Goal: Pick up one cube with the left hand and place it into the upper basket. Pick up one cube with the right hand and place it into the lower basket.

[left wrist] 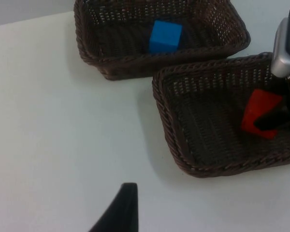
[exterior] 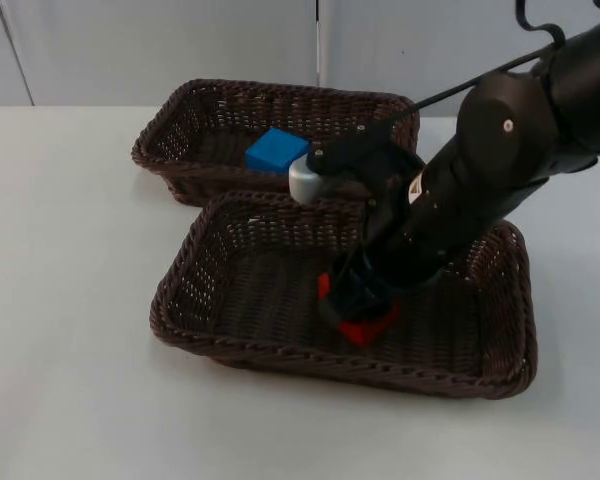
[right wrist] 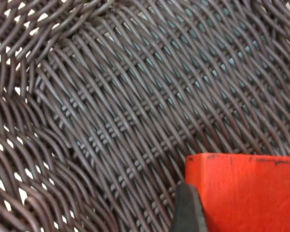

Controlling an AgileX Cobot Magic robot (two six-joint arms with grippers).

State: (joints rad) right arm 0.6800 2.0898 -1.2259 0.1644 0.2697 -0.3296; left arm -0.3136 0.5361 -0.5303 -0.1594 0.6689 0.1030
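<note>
The right tool (exterior: pixel 361 318) is down inside the lower basket (exterior: pixel 230 349), clamped on the red cube (exterior: pixel 370 328) — whether the cube touches the weave, I can't quite tell. The blue cube (exterior: pixel 276 150) lies in the upper basket (exterior: pixel 165 140), upper centre of frame. The left tool (left wrist: pixel 123 209) waits over the bench (exterior: pixel 70 280), its grip unreadable.

Red cube (exterior: pixel 365 325) in lower basket (exterior: pixel 230 345)

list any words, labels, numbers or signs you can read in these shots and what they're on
None can be read.
A small light sticker with a red mark sits on the right arm above the right gripper; too small to read.
The red cube, blue cube, lower basket and upper basket carry no text.
The left gripper's fingertip waits over the table, unmarked.
</note>
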